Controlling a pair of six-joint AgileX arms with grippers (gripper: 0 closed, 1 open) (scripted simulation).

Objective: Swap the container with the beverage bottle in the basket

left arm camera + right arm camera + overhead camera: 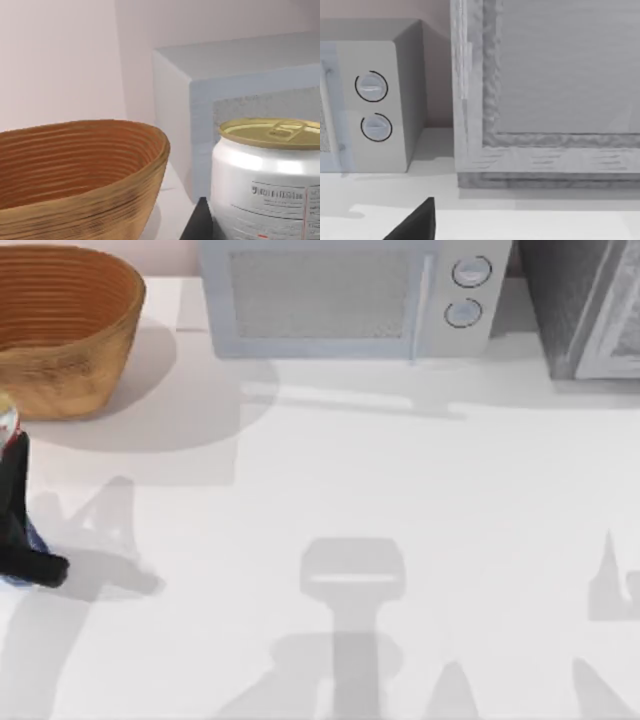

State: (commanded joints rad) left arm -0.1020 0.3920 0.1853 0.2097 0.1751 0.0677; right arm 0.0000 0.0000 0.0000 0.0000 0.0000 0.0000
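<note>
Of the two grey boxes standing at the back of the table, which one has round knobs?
The microwave, the left one: two round knobs sit beside its door. The cabinet at the right corner shows none.

bg: white table (400,490), plain, soft grey shadows on it | rear centre: white microwave (340,295) w/ 2 round knobs (470,272) at its right | rear right: grey textured cabinet (585,305) just beside it | wall (60,60) pale pink | light even
</note>
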